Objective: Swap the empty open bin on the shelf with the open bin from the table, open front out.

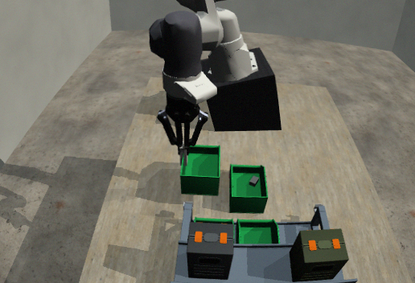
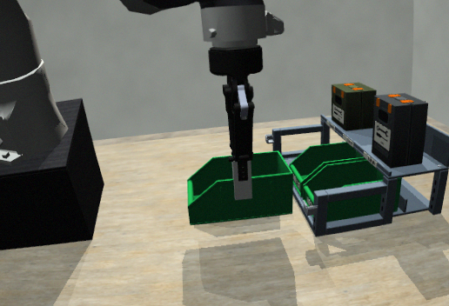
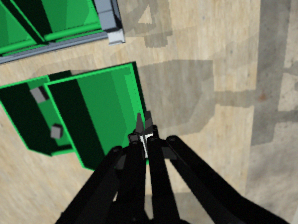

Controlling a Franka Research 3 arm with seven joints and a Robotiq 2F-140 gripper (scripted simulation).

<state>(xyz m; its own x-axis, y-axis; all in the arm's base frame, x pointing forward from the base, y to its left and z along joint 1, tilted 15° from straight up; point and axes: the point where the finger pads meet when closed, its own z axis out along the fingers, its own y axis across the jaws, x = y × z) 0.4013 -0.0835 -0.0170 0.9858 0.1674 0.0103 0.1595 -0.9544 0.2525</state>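
Observation:
My gripper (image 1: pixel 183 153) (image 2: pixel 242 182) (image 3: pixel 145 120) points straight down and is shut on the thin side wall of the empty green open bin (image 1: pixel 201 180) (image 2: pixel 265 195) (image 3: pixel 100 110), one finger inside and one outside. That bin is level, in the air well above the table top (image 1: pixel 306 148), in front of the shelf (image 1: pixel 186 222) (image 2: pixel 348 195). Its base does not touch the table. The second green open bin (image 1: pixel 247 202) (image 3: pixel 22 120) stands on the table beside it, with small grey parts (image 1: pixel 253 180) (image 3: pixel 56 131) in it.
Two green bins (image 1: pixel 257 232) (image 2: pixel 335 160) sit in the shelf; a bare place shows to their right (image 1: pixel 293 230). A dark grey toolbox (image 1: pixel 210 248) (image 2: pixel 398 127) and an olive one (image 1: pixel 319 252) (image 2: pixel 352 105) stand on its top board. The black robot base (image 1: pixel 245 104) (image 2: pixel 39 177) stands behind.

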